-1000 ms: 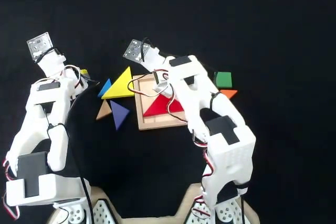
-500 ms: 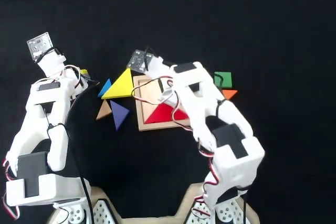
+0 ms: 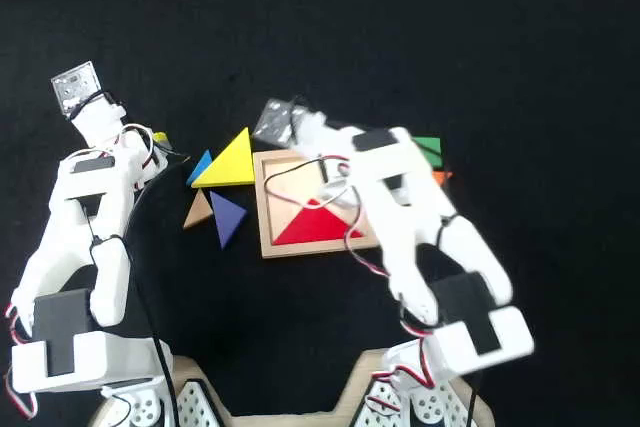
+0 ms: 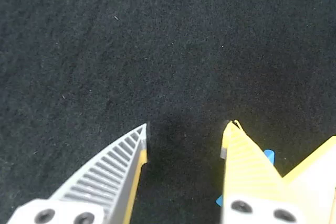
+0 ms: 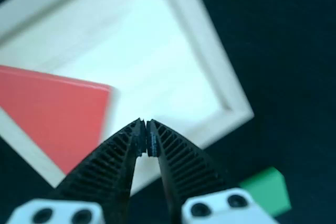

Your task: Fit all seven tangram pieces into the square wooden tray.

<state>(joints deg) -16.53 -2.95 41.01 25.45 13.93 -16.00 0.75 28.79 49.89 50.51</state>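
While closed and empty, the ribbed right tool [image 5: 145, 130] hangs over the square wooden tray [image 5: 219, 72].

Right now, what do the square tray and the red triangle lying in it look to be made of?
Tray: pale, unpainted wood with a matte finish, judging by its light tan floor and raised rim; the grain is too faint to confirm. Red triangle: a flat, evenly coloured piece with crisp edges, probably painted wood, though plastic cannot be excluded.
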